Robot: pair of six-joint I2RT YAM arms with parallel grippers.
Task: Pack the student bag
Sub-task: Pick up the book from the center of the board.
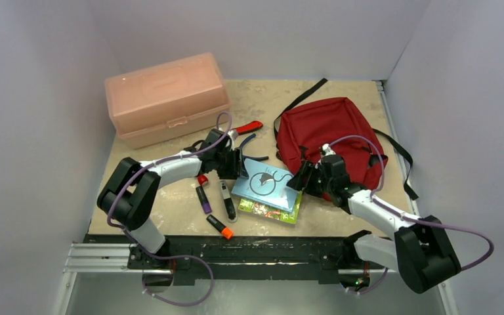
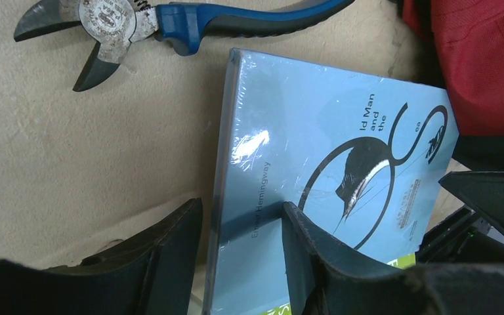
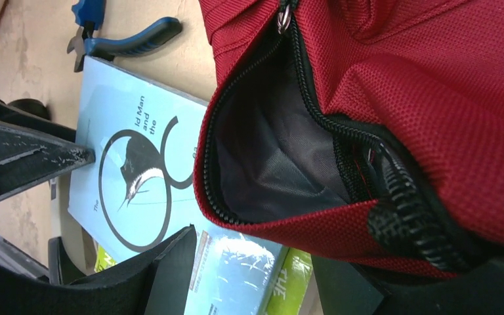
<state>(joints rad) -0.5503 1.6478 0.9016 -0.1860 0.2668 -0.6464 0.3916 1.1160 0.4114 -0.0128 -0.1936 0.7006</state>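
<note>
The student bag [image 1: 331, 131], dark red with black straps, lies at the back right. In the right wrist view the student bag [image 3: 394, 98] has its zipper mouth gaping, showing grey lining. A light blue book [image 1: 266, 182] rests on a green book [image 1: 272, 211] just left of the bag. My left gripper [image 2: 243, 207] is open and straddles the blue book's [image 2: 328, 144] spine edge, one finger on the cover, the other beside the edge. My right gripper [image 3: 252, 252] is open at the bag's mouth. The bag's lower lip lies over its right finger, and the books show between the jaws.
A pale pink lidded box [image 1: 166, 98] stands at the back left. Blue-handled pliers [image 2: 170, 26] lie just beyond the book, and a red-handled tool [image 1: 246, 126] lies beside them. Markers [image 1: 203, 197] and an orange-capped pen [image 1: 220, 227] lie near the front edge.
</note>
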